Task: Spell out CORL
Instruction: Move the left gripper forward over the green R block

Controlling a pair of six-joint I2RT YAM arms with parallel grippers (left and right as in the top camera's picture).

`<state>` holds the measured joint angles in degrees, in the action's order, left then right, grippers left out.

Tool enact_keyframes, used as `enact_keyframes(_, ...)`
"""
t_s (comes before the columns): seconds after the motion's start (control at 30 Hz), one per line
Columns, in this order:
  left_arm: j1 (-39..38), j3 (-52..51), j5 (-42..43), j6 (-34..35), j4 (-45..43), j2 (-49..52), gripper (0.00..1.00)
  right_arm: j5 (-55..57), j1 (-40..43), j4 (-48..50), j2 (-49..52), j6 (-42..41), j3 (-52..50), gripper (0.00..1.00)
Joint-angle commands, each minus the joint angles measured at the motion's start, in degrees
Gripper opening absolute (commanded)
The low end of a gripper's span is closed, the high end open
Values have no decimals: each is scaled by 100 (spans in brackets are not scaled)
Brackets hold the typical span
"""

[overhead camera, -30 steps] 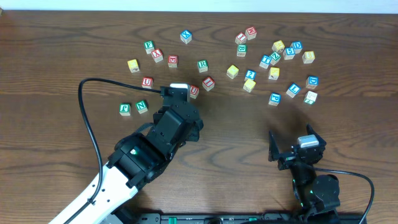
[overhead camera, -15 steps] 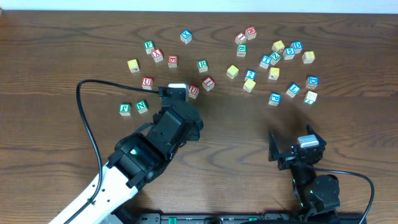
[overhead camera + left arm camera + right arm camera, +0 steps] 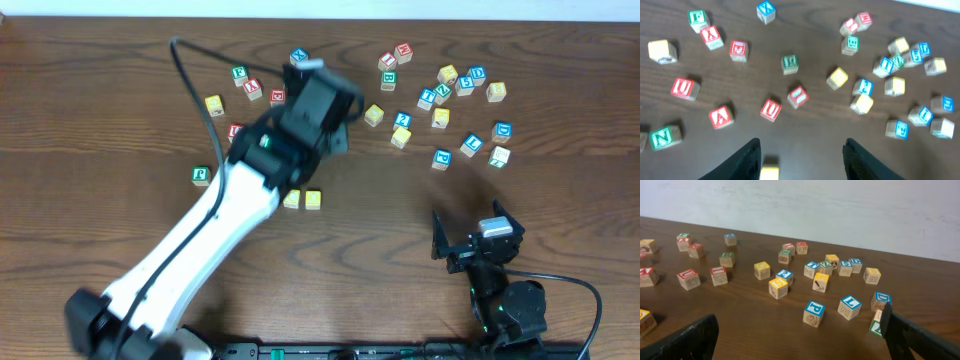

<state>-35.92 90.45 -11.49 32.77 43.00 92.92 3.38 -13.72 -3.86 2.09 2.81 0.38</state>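
in the overhead view the left arm (image 3: 230, 220) lies across the middle of the surface (image 3: 380, 230) and covers several cubes, the green r cube among them. that cube shows only in the two wrist views (image 3: 789, 63), standing alone near the centre of the scatter, its letter too blurred to read there. a yellow cube (image 3: 292, 199) and a second yellow cube (image 3: 313, 199) sit side by side on the near part of the surface, the first right at the arm's edge. their letters cannot be made out, nor whether the two touch. one yellow cube is cut off by the bottom edge of the left wrist view (low between the fingers, on the surface). the blue l cube (image 3: 850, 305) stands in the right-hand cluster, well apart from the yellow pair.

counted: two yellow cubes in the pair, one green r, one blue l. eight red-lettered cubes (image 3: 771, 109) show in the left wrist view.

the left gripper (image 3: 801, 145) is raised above the cubes, fingers apart, nothing between them. the right gripper (image 3: 799, 317) is raised at the near edge, fingers spread wide, holding nothing.
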Motion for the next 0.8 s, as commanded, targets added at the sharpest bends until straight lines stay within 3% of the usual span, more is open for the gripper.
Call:
enact_keyframes(0.0, 328, 1220, 358, 358, 116, 791, 52, 9, 33, -20, -31, 68, -7, 99)
enact_keyframes(0.17, 540, 1965, 358, 1005, 201, 1637, 52, 9, 33, -20, -31, 68, -7, 99)
enact_keyframes(0.4, 605, 2048, 538, 1174, 195, 2527, 52, 11, 33, -20, -31, 70, -7, 99)
enact_keyframes(0.6, 839, 2315, 1329, 1060, 249, 3182, 54, 9, 33, -20, -31, 70, -7, 99)
enact_keyframes(0.77, 1182, 3182, 1600, 619, 898, 3558, 55, 9, 33, -20, -31, 68, -7, 99)
